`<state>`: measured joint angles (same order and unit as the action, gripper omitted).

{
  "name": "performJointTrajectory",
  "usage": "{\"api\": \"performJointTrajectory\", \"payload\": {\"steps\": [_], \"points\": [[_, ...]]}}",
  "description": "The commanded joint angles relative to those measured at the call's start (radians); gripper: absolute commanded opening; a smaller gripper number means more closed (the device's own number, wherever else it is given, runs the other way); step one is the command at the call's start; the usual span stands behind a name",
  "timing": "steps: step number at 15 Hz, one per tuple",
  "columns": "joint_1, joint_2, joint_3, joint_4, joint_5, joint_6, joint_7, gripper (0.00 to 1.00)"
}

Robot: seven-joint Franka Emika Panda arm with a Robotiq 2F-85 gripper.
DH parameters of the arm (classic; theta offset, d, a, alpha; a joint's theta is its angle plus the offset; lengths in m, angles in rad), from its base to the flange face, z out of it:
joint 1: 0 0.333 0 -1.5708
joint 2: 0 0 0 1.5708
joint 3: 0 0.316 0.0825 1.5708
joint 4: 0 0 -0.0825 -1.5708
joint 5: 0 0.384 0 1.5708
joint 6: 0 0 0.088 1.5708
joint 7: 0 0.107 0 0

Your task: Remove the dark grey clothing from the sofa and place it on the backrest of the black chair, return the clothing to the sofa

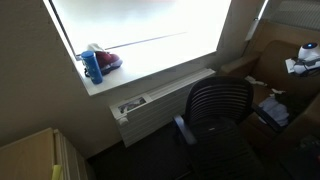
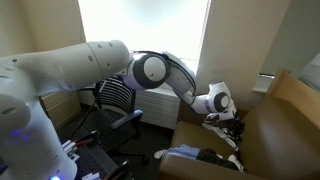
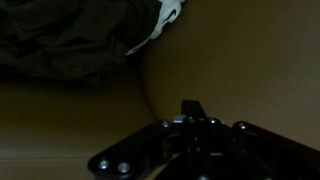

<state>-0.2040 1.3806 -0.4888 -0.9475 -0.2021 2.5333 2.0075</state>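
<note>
The dark grey clothing lies crumpled on the sofa at the top left of the wrist view, with a small white item at its edge. In an exterior view the clothing rests on the front of the brown sofa. My gripper hovers over the sofa seat, apart from the clothing. In the wrist view its fingertips meet with nothing between them. The black chair stands by the window with a bare backrest, and it also shows in the other exterior view.
A blue bottle and a red item stand on the windowsill. A radiator runs under the window behind the chair. Small white items lie on the sofa next to the clothing. A tan cabinet is at the near corner.
</note>
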Motion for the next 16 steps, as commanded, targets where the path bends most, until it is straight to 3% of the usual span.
{"api": "performJointTrajectory", "payload": {"steps": [1, 2, 7, 11, 14, 16], "points": [[-0.009, 0.003, 0.031, -0.002, 0.006, -0.036, -0.052, 0.33], [-0.018, -0.001, 0.074, -0.014, 0.017, -0.083, -0.112, 0.40], [-0.025, 0.019, 0.147, -0.011, 0.026, -0.284, -0.218, 0.76], [-0.066, 0.036, 0.230, 0.002, 0.047, -0.291, -0.354, 1.00], [-0.089, 0.085, 0.261, 0.043, 0.050, -0.295, -0.416, 1.00], [-0.068, 0.143, 0.203, 0.092, 0.074, -0.318, -0.401, 1.00]]}}
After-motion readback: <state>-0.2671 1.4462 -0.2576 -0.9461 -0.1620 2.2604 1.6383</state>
